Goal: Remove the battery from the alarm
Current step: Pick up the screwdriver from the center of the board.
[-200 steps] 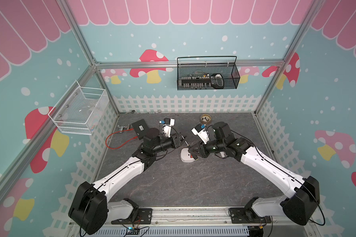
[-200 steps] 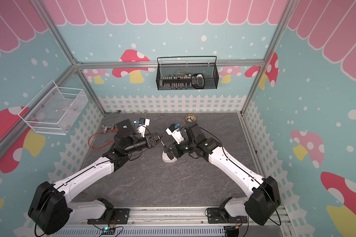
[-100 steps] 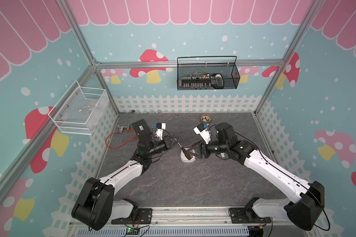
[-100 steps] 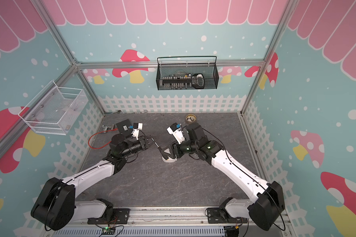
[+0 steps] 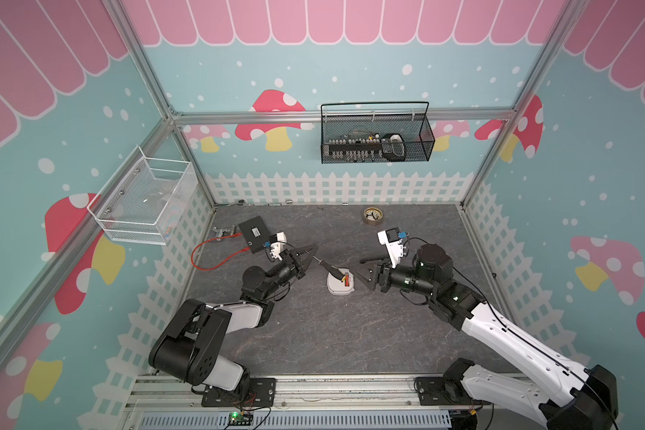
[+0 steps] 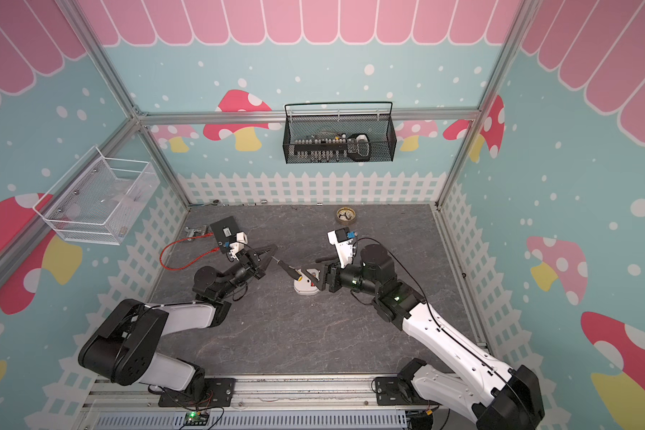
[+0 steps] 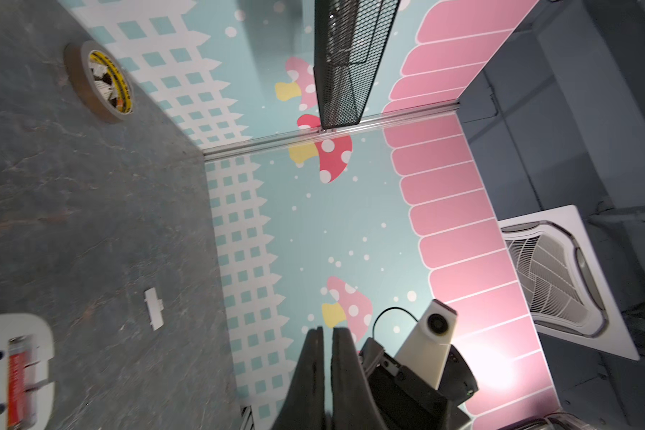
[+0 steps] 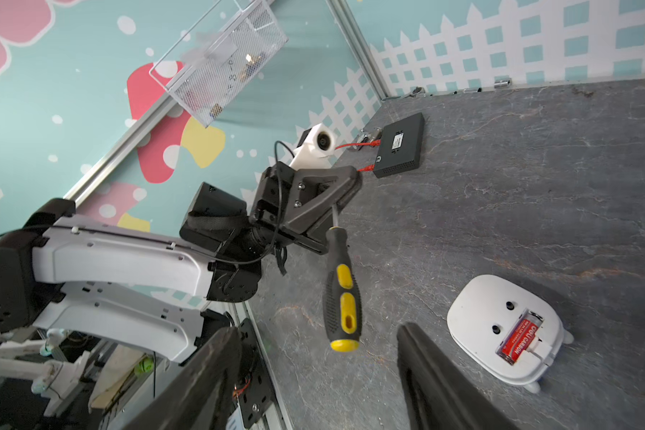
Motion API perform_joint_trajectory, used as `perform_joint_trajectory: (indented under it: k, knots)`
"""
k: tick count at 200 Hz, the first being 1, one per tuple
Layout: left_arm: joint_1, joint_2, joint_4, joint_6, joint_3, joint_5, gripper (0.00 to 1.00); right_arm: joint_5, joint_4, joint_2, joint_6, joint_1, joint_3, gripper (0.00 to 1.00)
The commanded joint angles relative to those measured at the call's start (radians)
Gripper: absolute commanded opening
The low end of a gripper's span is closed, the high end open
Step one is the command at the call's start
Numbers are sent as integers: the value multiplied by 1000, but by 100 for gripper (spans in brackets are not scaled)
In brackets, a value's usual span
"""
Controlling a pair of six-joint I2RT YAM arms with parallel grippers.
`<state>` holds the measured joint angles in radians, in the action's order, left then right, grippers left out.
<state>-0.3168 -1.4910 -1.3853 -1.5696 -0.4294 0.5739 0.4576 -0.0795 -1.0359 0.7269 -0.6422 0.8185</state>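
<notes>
Teal mushroom-print walls (image 5: 350,74) and white fence trim (image 5: 332,188) surround grey floor (image 5: 350,335).

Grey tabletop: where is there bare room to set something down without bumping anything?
Bare: the wide front stretch of the tabletop, from the alarm to the front rail; also the back strip between the black box and the tape roll. Crowded: the middle, where the screwdriver, alarm, left gripper and right gripper meet.
</notes>
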Motion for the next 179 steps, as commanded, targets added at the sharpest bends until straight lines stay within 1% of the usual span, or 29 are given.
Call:
perform_joint_trajectory:
  k: [1, 17, 45, 75, 81, 109, 131, 168, 179]
  knots:
    - [-11, 21, -106, -45, -10, -56, 0, -31, -182, -33, 127, 3, -33, 71]
    - [-20, 20, -100, -31, -15, -68, 0, -2, -287, -75, 193, 2, -56, 70]
    - [-36, 26, -87, -7, -9, -91, 0, 39, -384, -161, 267, 0, -51, 69]
    - [-36, 38, -75, 18, -12, -105, 0, 63, -434, -209, 309, -11, -49, 67]
    - [-38, 43, -39, 27, -14, -107, 0, 64, -442, -212, 317, -12, -53, 67]
    - [-42, 65, -8, 61, -14, -141, 0, 79, -516, -233, 370, -26, -63, 66]
    - [-47, 78, 21, 87, -17, -162, 0, 74, -534, -256, 392, -45, -62, 66]
    - [-54, 74, 11, 85, -19, -177, 0, 60, -559, -295, 405, -62, -64, 65]
    - [-55, 72, 12, 87, -24, -175, 0, 56, -573, -303, 434, -65, -62, 64]
